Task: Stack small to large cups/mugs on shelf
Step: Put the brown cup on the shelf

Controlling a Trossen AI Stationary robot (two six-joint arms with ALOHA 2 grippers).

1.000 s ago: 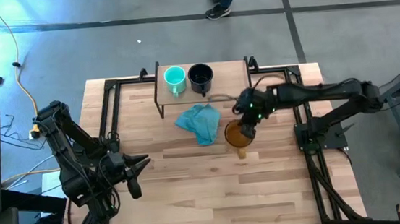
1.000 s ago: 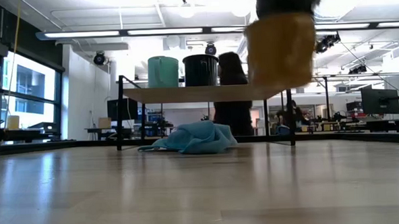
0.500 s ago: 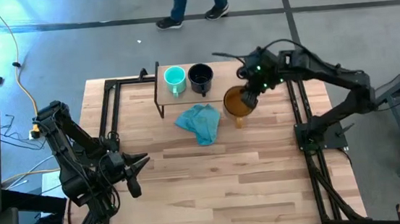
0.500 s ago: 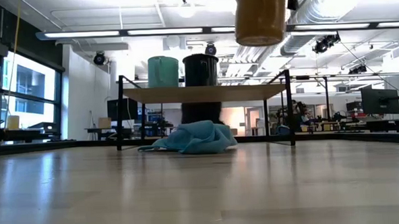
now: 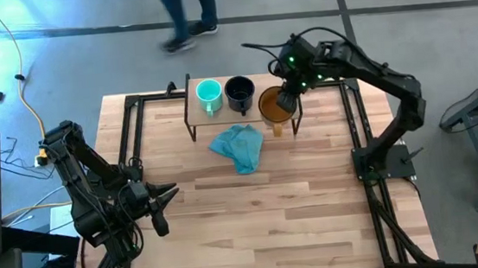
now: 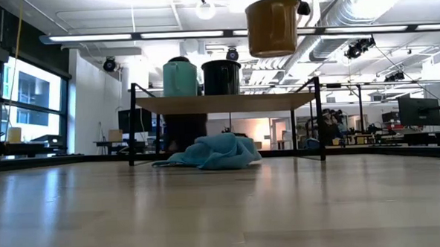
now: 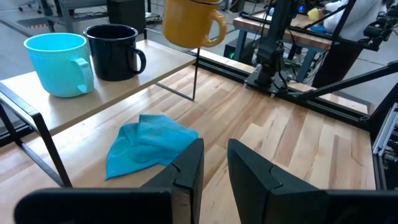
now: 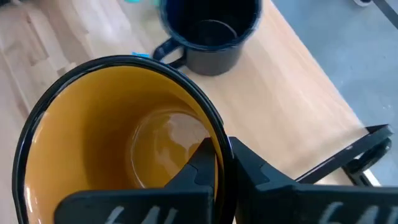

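Two mugs, a small teal one (image 5: 209, 94) and a black one (image 5: 240, 91), stand on the light-wood shelf (image 5: 220, 111). The left gripper (image 5: 160, 208) waits slightly parted. The right gripper (image 5: 285, 100) pinches the amber-yellow mug's (image 5: 273, 107) rim, suspended above the shelf's free end.

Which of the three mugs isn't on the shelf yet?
The amber-yellow mug: the right gripper holds it by the rim in the air above the shelf, while the teal mug and black mug stand on it.
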